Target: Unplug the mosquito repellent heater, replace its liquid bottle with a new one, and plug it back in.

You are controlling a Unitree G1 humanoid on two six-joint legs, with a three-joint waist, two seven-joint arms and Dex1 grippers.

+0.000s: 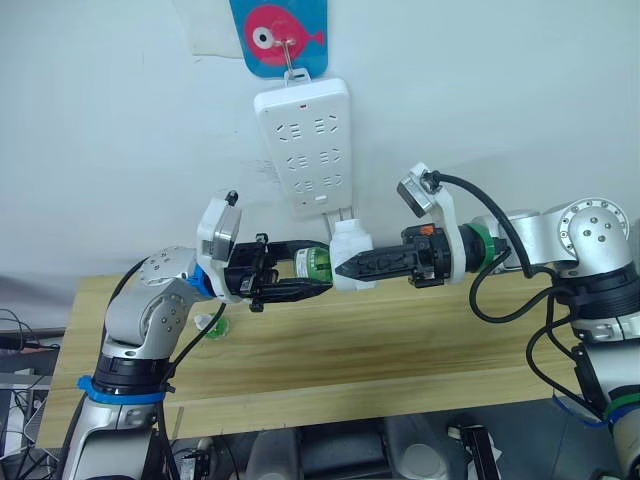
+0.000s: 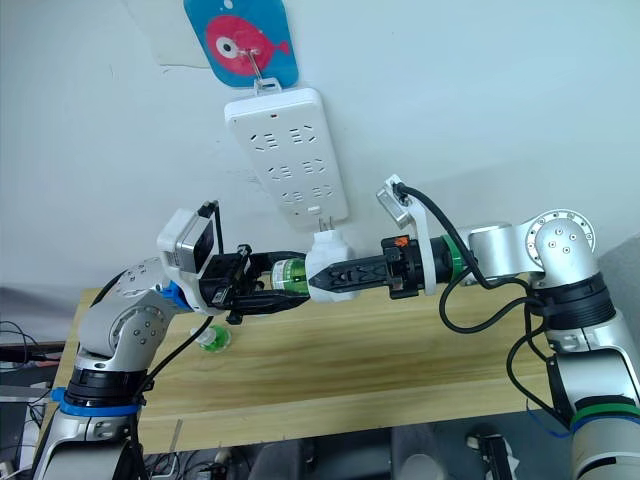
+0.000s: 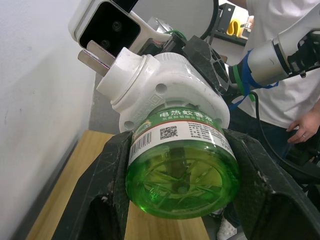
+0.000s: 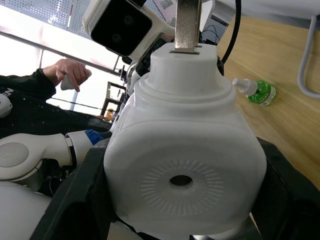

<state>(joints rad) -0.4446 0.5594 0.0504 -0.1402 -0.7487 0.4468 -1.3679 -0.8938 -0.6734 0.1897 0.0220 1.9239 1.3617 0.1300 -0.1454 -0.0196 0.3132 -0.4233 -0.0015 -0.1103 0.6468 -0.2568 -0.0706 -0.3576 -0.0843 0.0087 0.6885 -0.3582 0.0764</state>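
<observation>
The white mosquito repellent heater [image 1: 350,245] hangs in the air just below the wall power strip [image 1: 300,140], prongs [image 3: 97,57] free of any socket. My right gripper [image 1: 345,270] is shut on its domed body, vent hole [image 4: 181,180] facing the wrist camera. A green liquid bottle [image 3: 182,170] sits with its neck inside the heater's base. My left gripper [image 1: 314,272] is shut around that bottle from the opposite side, fingers [image 3: 107,190] pressed on its wall. Another green bottle [image 1: 212,325] with a white cap stands on the wooden table [image 1: 400,350].
A blue card with a red fish [image 1: 280,35] hangs above the strip on the white wall. A person in a white shirt [image 3: 285,85] stands behind the robot; a hand [image 4: 70,72] shows there too. Black cables [image 1: 510,290] loop off the right arm.
</observation>
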